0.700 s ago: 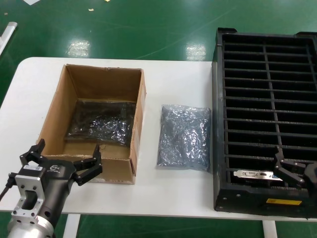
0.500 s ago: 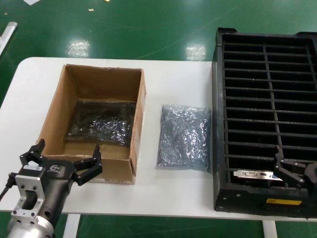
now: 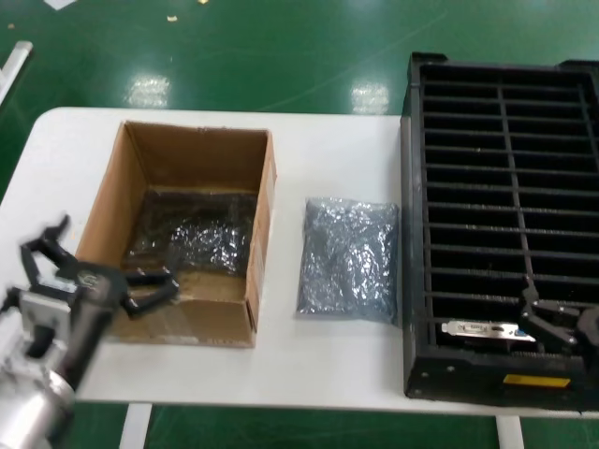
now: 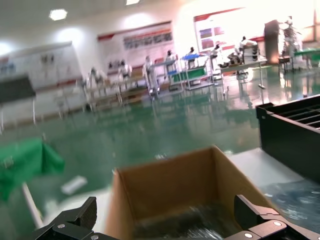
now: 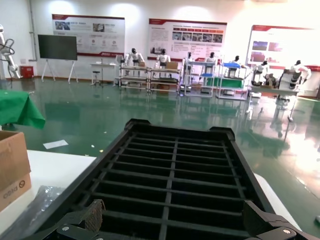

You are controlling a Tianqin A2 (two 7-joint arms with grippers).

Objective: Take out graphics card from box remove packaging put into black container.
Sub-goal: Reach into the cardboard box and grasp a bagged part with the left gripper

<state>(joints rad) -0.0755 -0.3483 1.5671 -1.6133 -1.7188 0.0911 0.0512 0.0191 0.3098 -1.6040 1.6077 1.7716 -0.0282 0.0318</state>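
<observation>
The left gripper [image 3: 98, 271] hangs with its fingers wide apart at the near left corner of the cardboard box [image 3: 262, 201]. A bagged card [image 3: 192, 234] lies inside it. The graphics card [image 3: 482, 329] stands in the nearest slot of the black container [image 3: 409, 187], just beside the spread right gripper [image 3: 552, 323]. The empty packaging [image 3: 348, 259] lies on the table [image 3: 337, 140] between the box and the container.

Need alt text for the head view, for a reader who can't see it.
The left gripper, open, hovers at the near edge of the box holding a bagged item. A silver bag lies between it and the black container, where the graphics card sits near the right gripper.
</observation>
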